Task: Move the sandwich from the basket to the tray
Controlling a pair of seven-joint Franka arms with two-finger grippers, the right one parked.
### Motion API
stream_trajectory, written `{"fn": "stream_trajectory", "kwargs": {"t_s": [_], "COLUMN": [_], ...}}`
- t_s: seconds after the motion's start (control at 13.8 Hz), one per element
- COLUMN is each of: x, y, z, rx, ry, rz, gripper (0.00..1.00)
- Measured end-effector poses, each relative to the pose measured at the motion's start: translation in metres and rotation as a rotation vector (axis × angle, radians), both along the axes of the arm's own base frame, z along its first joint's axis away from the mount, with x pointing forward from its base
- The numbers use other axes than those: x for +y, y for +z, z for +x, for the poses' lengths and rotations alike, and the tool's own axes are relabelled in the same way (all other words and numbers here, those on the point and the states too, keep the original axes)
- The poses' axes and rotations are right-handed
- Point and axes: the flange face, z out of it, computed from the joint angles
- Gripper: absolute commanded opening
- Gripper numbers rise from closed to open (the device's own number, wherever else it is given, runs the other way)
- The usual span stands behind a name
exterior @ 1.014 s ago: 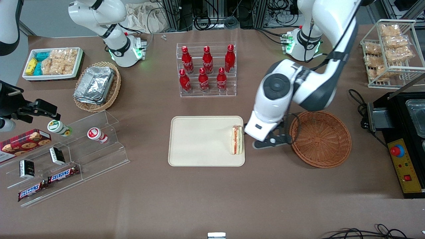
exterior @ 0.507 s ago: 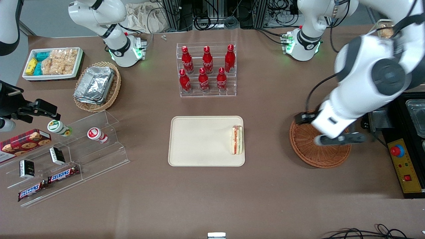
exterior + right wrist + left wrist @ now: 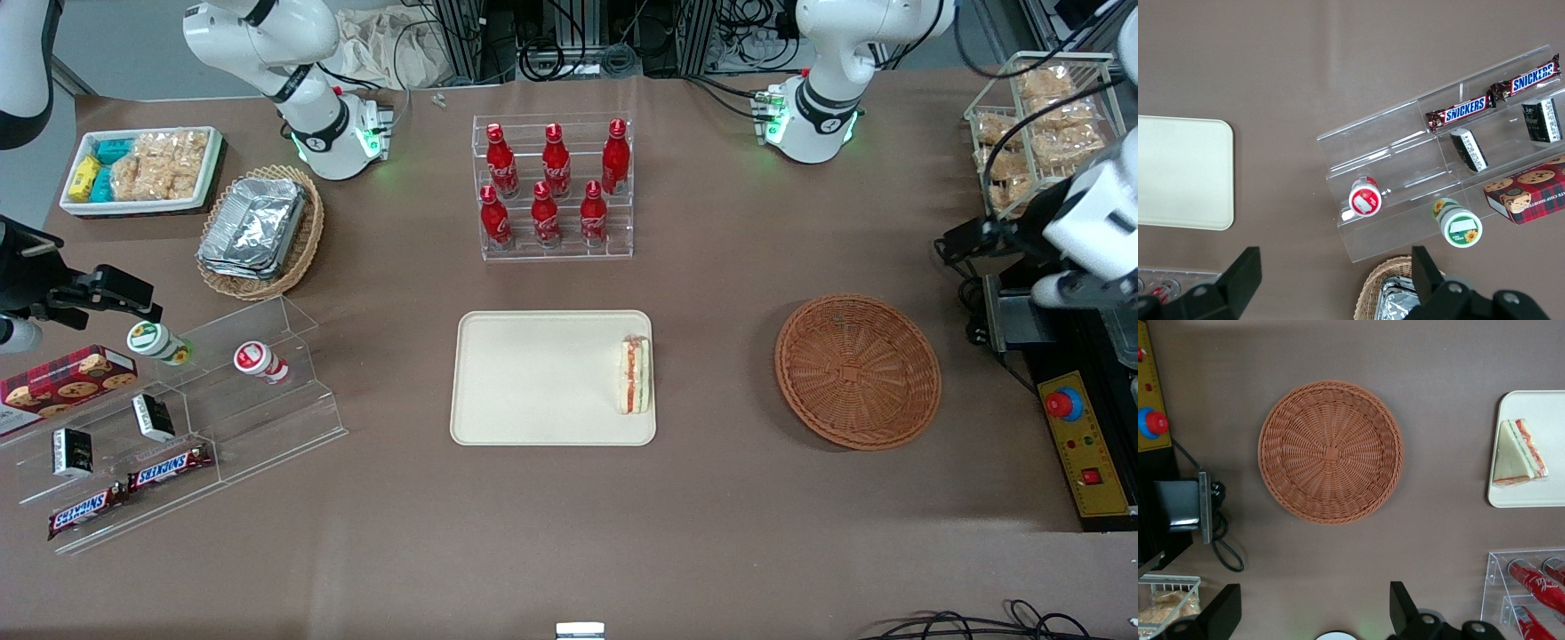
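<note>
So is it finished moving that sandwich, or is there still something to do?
It looks finished. The sandwich lies on the tray, by the edge nearest the basket, which holds nothing. The gripper is high above the table at the working arm's end, fingers open, carrying nothing. Nothing seems left to do.

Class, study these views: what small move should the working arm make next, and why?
Probably just park. The triangular white-bread sandwich already lies on the cream rectangular tray, the reddish-brown woven basket holds nothing, and the open claw hangs empty above the table, clear of both.
</note>
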Motion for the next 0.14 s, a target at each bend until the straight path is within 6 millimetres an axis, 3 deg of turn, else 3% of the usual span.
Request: {"fn": "stream_trajectory", "kwargs": {"t_s": [0.14], "x": [-0.0030], "y": [0.0025], "z": [-0.0086], "rx": [-0.002], "ry": [-0.012], "rz": [0.034], "gripper": [1.00]}}
